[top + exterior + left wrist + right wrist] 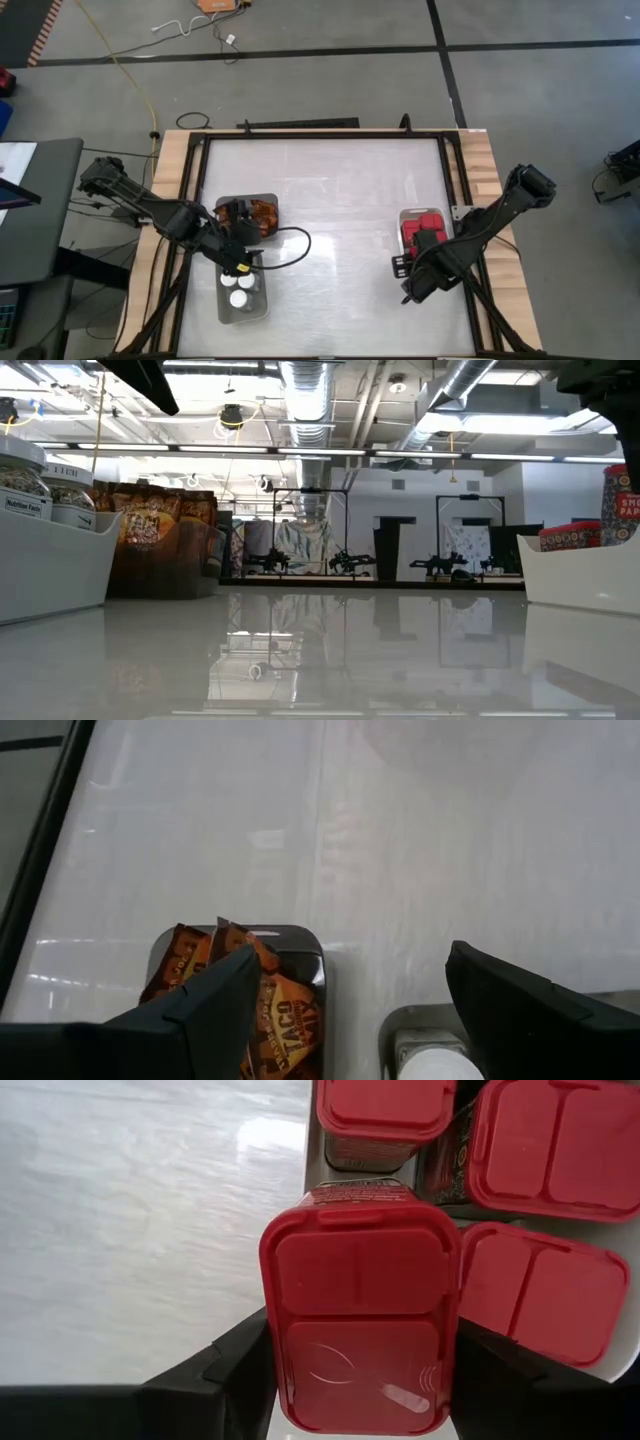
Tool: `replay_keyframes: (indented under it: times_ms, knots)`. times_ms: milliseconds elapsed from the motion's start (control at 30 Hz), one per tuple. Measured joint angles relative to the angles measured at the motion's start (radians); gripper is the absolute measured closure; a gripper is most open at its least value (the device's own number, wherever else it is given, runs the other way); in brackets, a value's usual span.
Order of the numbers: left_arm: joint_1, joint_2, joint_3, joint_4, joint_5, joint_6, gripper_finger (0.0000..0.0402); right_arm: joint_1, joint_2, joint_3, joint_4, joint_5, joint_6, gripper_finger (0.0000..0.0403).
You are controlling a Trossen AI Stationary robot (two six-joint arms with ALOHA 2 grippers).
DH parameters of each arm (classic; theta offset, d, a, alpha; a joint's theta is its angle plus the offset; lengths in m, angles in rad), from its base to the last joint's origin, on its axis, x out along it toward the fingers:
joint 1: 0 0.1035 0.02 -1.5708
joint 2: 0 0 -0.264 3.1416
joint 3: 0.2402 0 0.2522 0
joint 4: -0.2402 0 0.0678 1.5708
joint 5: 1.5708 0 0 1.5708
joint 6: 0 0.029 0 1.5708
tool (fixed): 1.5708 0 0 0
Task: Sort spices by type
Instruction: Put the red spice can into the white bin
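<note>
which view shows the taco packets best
The left wrist view: the taco packets fill their tray and the print reads. The high view shows an orange-brown patch; the low view shows them upright; the right wrist view shows none.

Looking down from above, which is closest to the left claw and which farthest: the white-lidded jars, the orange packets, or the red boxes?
From the left gripper:
1. White-lidded jars, in the tray just beneath it.
2. Orange packets, in the neighbouring tray on the same side.
3. Red boxes, far across the table by the right arm.
</note>
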Motion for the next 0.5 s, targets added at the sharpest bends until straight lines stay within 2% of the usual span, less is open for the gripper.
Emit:
replay_keyframes:
  times_ms: [500]
  knots:
    - [0.000, 0.000, 0.000, 0.000, 0.001, -0.005, 0.0096, -0.005, 0.000, 0.000, -0.001, 0.000, 0.003, 0.0143]
